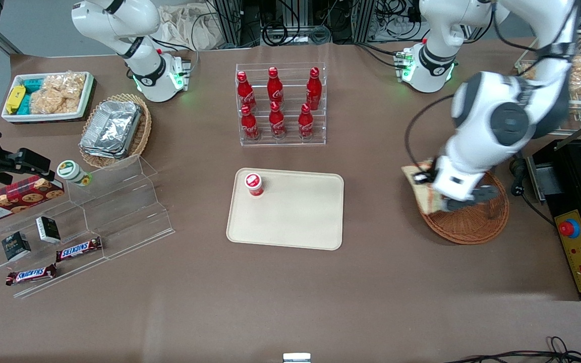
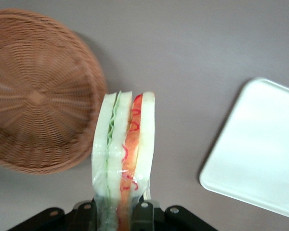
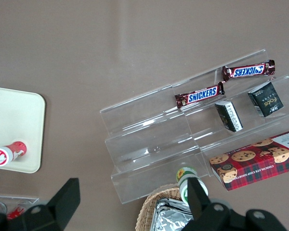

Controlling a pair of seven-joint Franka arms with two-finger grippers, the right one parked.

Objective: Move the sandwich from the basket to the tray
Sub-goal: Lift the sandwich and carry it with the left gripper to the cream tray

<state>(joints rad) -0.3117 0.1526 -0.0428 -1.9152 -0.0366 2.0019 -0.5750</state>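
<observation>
in the front view the working arm bends down over the round reddish-brown basket [image 1: 472, 222], which sits on the brown surface [image 1: 290, 292] toward the working arm's end, well apart from the cream tray [image 1: 290, 222] in the middle. the end effector [image 1: 434, 189] hangs well above the basket's rim on the side toward the tray, and a pale corner of the sandwich [image 1: 424, 189] shows under it, so the wedge looks lifted out of the bowl rather than resting in it. a small red-capped cup [image 1: 254, 184] stands on the tray's corner farthest from that camera, leaving most of the tray bare for a landing spot; the rack of red bottles [image 1: 280, 103] stands farther from the camera than the tray. in the left wrist view the end effector [image 2: 119, 211] is clenched on the sandwich [image 2: 123, 144], pinching the wedge by its bread faces so the green, red and orange filling edge faces up toward the wrist; held this way the layers likely stay pressed together. the basket [image 2: 38, 91] shows empty beside it, and the tray [image 2: 255, 154] lies apart over bare surface, so the carry across appears to be the step in hand. in the right wrist view the tray's end [image 3: 14, 130] with the tipped-looking cup [image 3: 8, 153], a clear stepped shelf [image 3: 183, 139] of snacks, a basket with a foil pack and part of the bottle rack appear; the sandwich is not seen there.
</observation>
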